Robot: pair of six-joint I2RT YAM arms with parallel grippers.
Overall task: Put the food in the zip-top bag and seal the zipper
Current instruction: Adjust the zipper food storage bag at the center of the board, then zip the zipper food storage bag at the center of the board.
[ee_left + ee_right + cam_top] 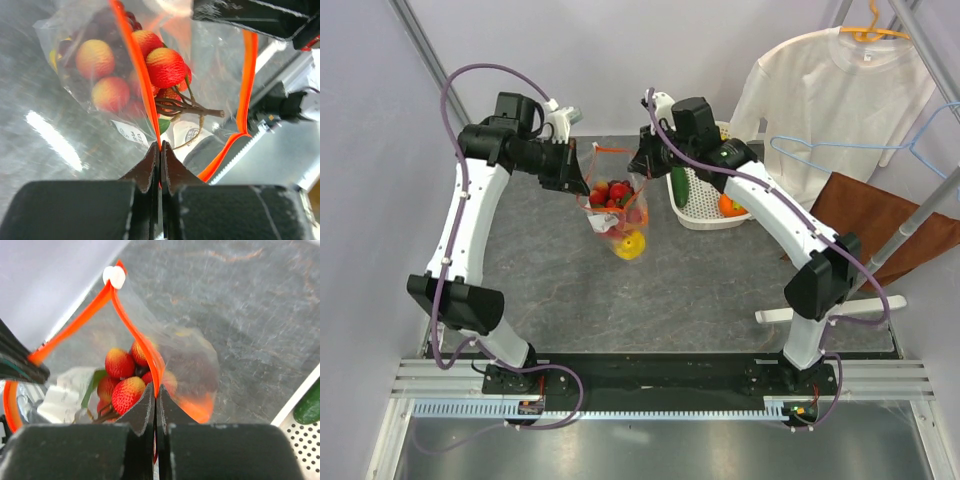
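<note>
Two robot arms hold a clear zip-top bag between them at the far middle of the grey desk; the left end effector is pinched fully together on the orange-red zipper at the bag's left side; the right end effector is clamped just as tight on the same strip at the right side; the bag's mouth gapes between them, its two orange-red lips standing apart; whether the bag's bottom touches the desk cannot be told. Inside lies the food: red and yellow-blushed bumpy fruits on a brown stem near the mouth; a yellow fruit sits at the bag's near end; a white label shows through the plastic. Just right of the bag a white slotted basket rests on the desk, with a green item and an orange fruit in it; a white shirt hangs at far right.
</note>
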